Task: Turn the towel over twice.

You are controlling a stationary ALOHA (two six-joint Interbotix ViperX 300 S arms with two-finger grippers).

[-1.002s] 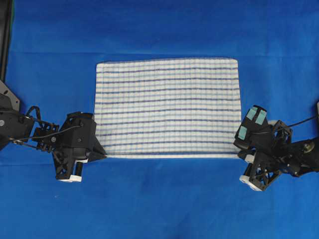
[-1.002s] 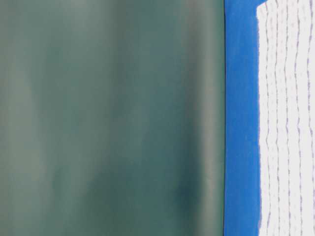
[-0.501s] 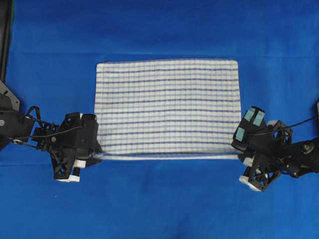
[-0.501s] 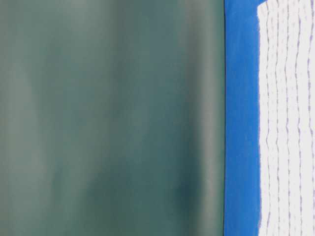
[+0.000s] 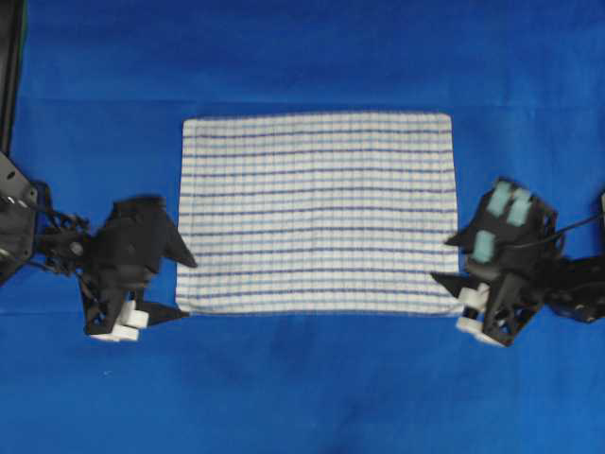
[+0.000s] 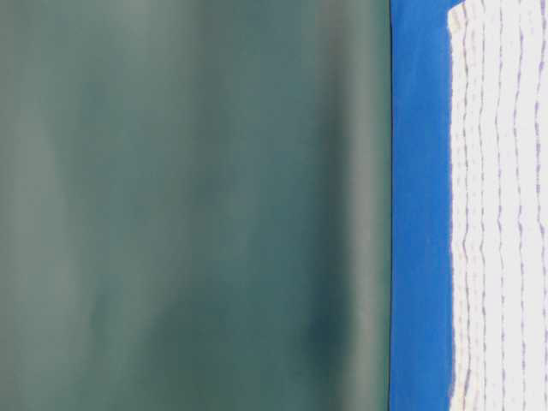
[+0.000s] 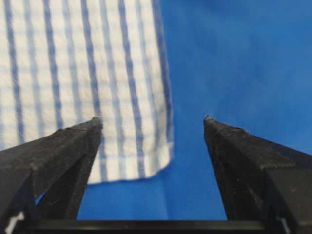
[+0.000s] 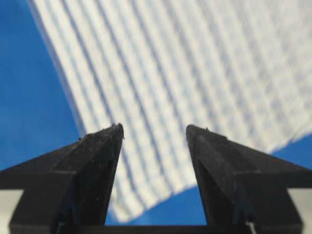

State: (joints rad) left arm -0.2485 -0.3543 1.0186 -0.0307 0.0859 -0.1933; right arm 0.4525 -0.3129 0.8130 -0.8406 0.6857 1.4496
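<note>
The towel lies flat and spread to its full rectangle on the blue sheet, near the middle of the overhead view, its long axis running from my left side to my right, its short sides facing my two arms. Its dark blue stripes run along that long axis, crossed by fainter light blue lines, so the face turned up reads as checked. My left gripper stands just off the towel's near left corner with its jaws spread apart and nothing between them; from my left wrist I see that corner lying on the sheet between my two black fingers, touched by neither. My right gripper sits at the near right corner, jaws likewise parted and empty (its body carries pale green pads); from my right wrist the cloth spreads out beyond my open fingertips, blurred. The sheet is a plain solid blue with a few soft creases, and covers the whole work surface. In the table-level view the towel's edge lies flat against the sheet, and behind it stands a dull grey-green backdrop.
</note>
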